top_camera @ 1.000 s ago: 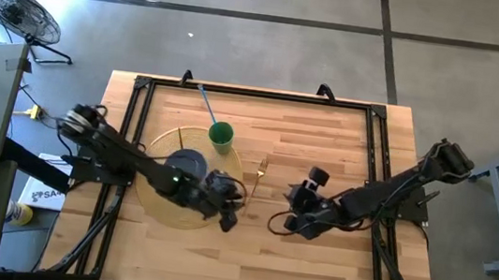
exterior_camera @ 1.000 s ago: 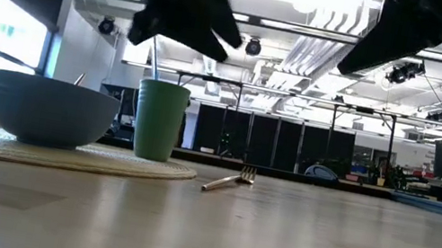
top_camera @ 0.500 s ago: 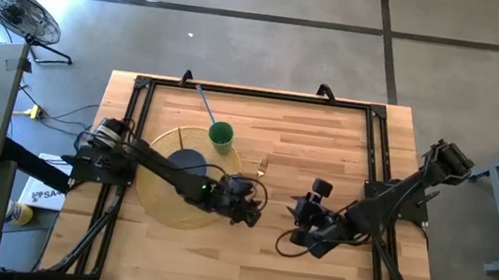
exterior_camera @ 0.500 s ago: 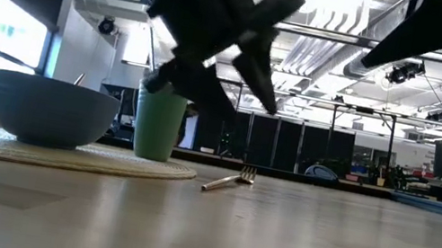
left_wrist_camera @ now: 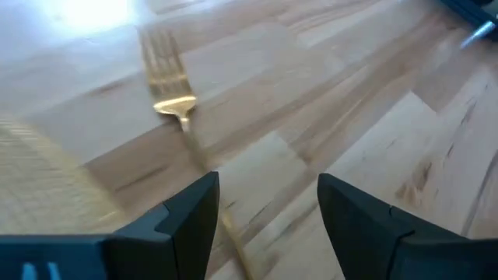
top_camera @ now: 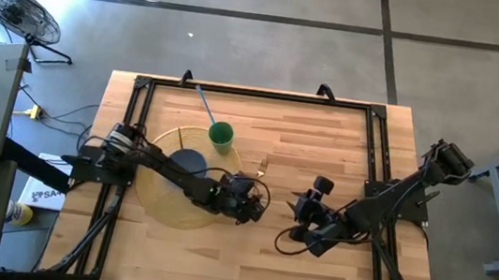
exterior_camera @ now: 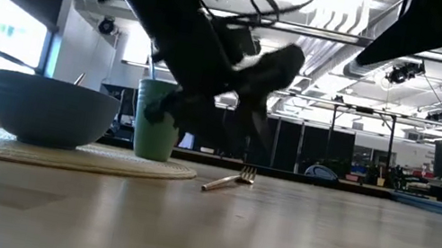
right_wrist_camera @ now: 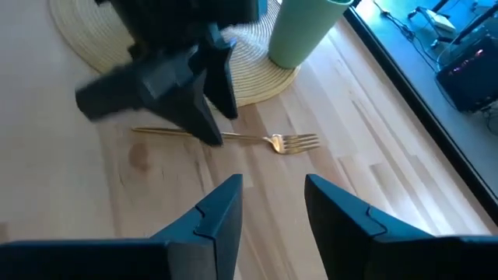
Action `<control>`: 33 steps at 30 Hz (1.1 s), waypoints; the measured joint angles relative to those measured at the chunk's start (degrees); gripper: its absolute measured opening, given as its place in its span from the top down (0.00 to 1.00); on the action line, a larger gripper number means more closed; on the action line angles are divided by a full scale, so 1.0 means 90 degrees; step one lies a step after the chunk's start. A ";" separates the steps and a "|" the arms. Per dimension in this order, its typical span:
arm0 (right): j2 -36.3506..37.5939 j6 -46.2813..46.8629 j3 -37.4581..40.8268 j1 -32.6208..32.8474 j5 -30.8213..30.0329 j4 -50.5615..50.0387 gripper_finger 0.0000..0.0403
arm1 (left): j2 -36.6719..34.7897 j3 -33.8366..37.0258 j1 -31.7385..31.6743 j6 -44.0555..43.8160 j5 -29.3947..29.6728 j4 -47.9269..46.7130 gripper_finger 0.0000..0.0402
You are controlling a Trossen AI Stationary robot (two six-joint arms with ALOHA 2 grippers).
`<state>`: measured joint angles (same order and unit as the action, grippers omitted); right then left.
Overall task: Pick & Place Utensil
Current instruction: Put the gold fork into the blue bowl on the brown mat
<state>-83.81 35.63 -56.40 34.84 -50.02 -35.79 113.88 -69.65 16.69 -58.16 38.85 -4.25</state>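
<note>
A gold fork lies flat on the wooden table just right of the woven placemat, with its tines toward the far edge. My left gripper is open and hangs low over the fork's handle, one finger on each side, not touching it. From the low view the left gripper is still above the tabletop. My right gripper is open, a little right of the fork, and holds nothing.
On the placemat stand a dark blue bowl and a green cup with a blue stick leaning out of it. A black frame runs round the table. Bare wood lies right of and nearer than the fork.
My left gripper has moved toward the table's right, off the placemat and down over the fork's handle. My right gripper has drawn back slightly toward the near right. The fork has stayed where it was.
</note>
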 joint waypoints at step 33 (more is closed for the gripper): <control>-0.0002 0.0210 0.0000 -0.0035 0.0075 0.0056 0.67 | 0.0496 -0.0007 -0.0196 0.0313 0.0426 0.0329 0.57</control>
<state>-83.83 37.52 -56.40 34.52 -49.34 -35.29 118.34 -69.72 14.92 -55.34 42.69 -1.29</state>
